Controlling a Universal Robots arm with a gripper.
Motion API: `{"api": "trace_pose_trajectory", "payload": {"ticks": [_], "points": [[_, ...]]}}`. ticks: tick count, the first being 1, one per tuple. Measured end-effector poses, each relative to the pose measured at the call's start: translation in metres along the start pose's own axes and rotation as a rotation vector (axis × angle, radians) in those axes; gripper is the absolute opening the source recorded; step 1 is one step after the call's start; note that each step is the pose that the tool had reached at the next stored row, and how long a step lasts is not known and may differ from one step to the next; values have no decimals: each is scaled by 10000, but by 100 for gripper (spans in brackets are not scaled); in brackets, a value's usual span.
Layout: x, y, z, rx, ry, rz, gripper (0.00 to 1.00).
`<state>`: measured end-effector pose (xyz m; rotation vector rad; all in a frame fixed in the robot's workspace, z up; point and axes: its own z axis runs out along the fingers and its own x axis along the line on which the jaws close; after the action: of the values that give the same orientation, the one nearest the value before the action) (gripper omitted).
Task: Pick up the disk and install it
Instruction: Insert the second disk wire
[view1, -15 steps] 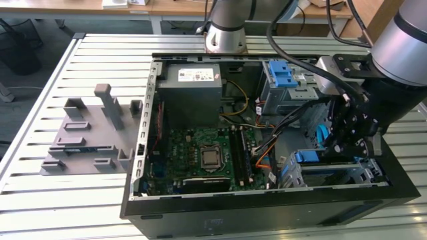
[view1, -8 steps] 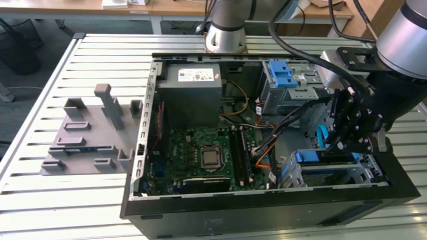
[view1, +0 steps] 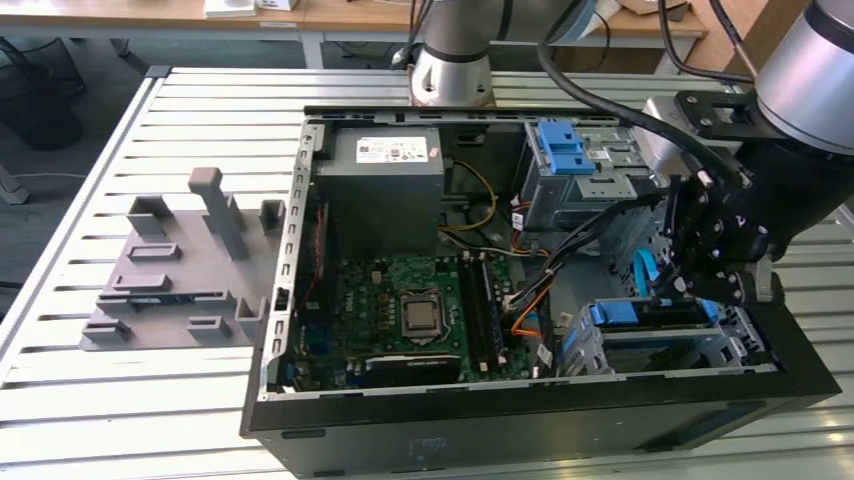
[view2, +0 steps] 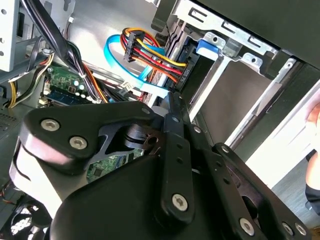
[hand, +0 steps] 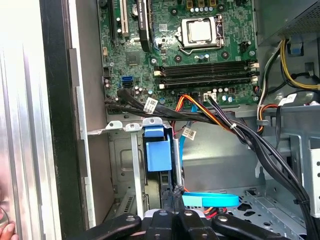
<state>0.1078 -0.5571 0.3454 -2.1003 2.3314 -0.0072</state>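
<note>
Claw (view1: 705, 290) inside open case (view1: 534, 400), over lower bay at exterior view's right. Links drawn together in both wrist views; tips hidden but nearly shut; cannot tell if on anything. Disk (hand: 159, 155) sits edge-up in lower cage (hand: 125, 165), blue bracket showing, just beside claw. Blue cable (hand: 210, 200) and power leads (view2: 150, 55) at disk's end. Motherboard (view1: 407, 300) nearby. Case rests on slatted surface (view1: 160, 400); grey fixture (view1: 174, 270) right beside it.

Open computer case (view1: 534, 415) on slatted table (view1: 80, 400), grey fixture (view1: 174, 270) beside it.
</note>
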Motion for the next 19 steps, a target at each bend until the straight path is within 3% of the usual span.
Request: {"api": "trace_pose_trajectory", "payload": {"ticks": [19], "points": [[-3, -33, 106, 0, 1, 0, 11]]}}
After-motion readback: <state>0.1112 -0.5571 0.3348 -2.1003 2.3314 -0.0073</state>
